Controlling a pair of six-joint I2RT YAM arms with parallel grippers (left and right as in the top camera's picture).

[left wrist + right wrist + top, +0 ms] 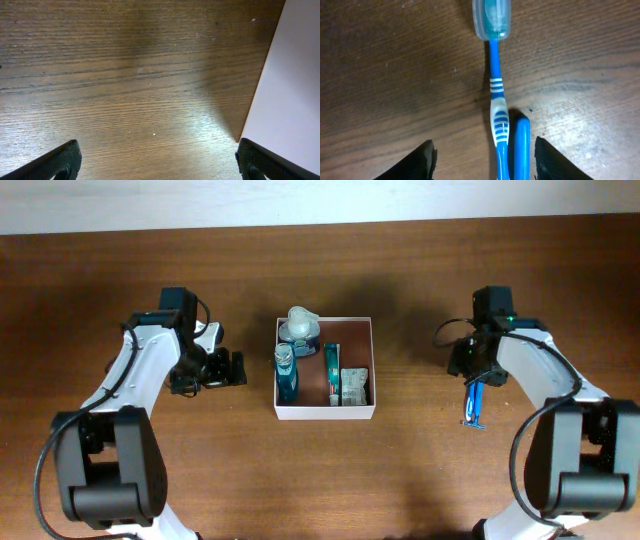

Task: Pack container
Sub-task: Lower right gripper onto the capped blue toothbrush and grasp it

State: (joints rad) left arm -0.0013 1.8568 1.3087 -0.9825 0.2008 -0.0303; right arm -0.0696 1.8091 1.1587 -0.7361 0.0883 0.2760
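The toothbrush (499, 117) is blue with white stripes. The container (325, 412) has white walls. The table (125, 75) is streaky brown.

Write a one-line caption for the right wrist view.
Open right gripper flanks the handle of a blue toothbrush, head capped, lying on the wooden table.

robotics lab — two arms (140, 375) (545, 370), wooden tabletop (400, 470)

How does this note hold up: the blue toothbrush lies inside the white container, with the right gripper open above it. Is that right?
Not quite. The blue toothbrush lies on the table, to the right of the container, not inside it; the overhead view shows this. The right gripper is indeed open above it.
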